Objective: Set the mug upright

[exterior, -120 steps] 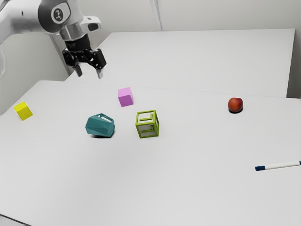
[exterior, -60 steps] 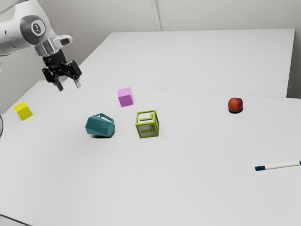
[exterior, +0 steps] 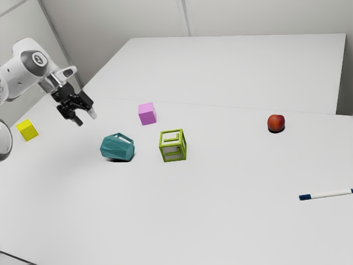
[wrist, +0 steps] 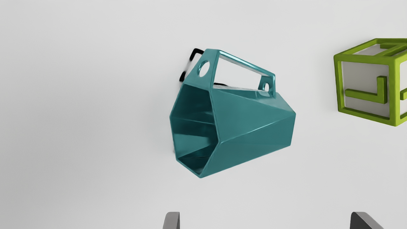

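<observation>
My gripper (exterior: 86,120) hangs above the table in the exterior view, to the left of the teal mug (exterior: 117,148) and higher than it. The mug lies on its side on the table, its handle on the side toward the pink cube. In the wrist view the mug (wrist: 251,127) has its hollow mouth partly facing the camera, with the angular handle beside the body. The gripper (wrist: 265,221) is open there, its two fingertips wide apart with nothing between them.
A green-framed letter block (exterior: 173,146) stands close to the mug's base end; the block (wrist: 365,86) appears in the wrist view too. Nearby are a pink cube (exterior: 147,114) and a yellow cube (exterior: 27,130). Farther off are a red apple (exterior: 276,123) and a marker (exterior: 331,194).
My hand has swung toward the exterior view's left, then come lower and tilted, its fingers now angled toward the mug's side of the table. The mug and the other things have not moved.
</observation>
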`<act>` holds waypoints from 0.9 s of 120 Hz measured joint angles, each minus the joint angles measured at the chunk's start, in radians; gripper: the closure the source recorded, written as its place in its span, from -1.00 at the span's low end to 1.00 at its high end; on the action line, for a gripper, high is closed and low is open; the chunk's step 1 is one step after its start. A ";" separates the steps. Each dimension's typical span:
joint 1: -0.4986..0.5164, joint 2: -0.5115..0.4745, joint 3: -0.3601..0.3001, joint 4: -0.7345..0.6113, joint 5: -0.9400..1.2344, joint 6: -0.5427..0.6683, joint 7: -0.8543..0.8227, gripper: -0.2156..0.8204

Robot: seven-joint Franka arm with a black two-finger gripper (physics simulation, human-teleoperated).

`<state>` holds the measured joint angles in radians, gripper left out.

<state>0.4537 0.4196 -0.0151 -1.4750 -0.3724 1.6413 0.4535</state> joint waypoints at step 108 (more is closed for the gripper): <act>0.037 0.139 -0.006 -0.108 -0.293 0.082 0.287 -0.54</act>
<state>0.4905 0.5588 -0.0216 -1.5833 -0.6657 1.7238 0.7409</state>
